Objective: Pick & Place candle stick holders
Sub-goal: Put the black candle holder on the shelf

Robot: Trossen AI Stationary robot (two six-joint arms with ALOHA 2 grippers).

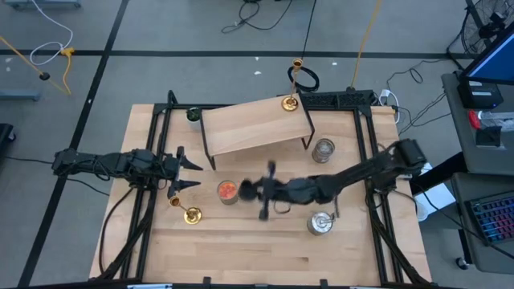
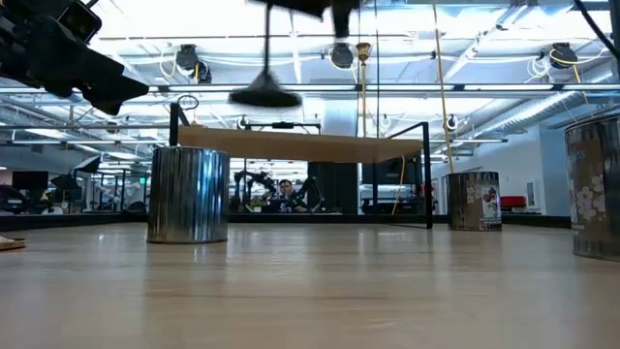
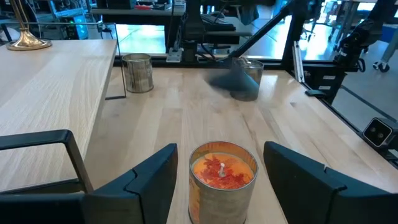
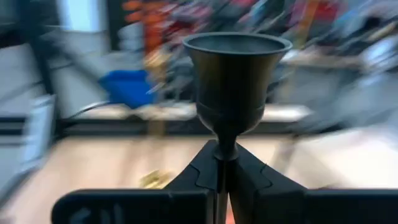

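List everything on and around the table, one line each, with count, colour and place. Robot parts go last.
Gold candlestick: one, shiny brass, front-left on the table, just below the left hand.
Gold candlestick on shelf: one, brass, back right corner of the wooden shelf.
Black candlestick: one, black, lifted off the table in the right hand.
Wooden shelf: one, light wood on black legs, back centre.
Orange candle tin: one, metal with orange wax, centre-left, ahead of the left hand.
Metal tins: two, silver, right of centre; the second is nearer the front.
Left hand: open, left side, facing the orange tin.
Right hand: shut on the black candlestick's stem, mid-table.
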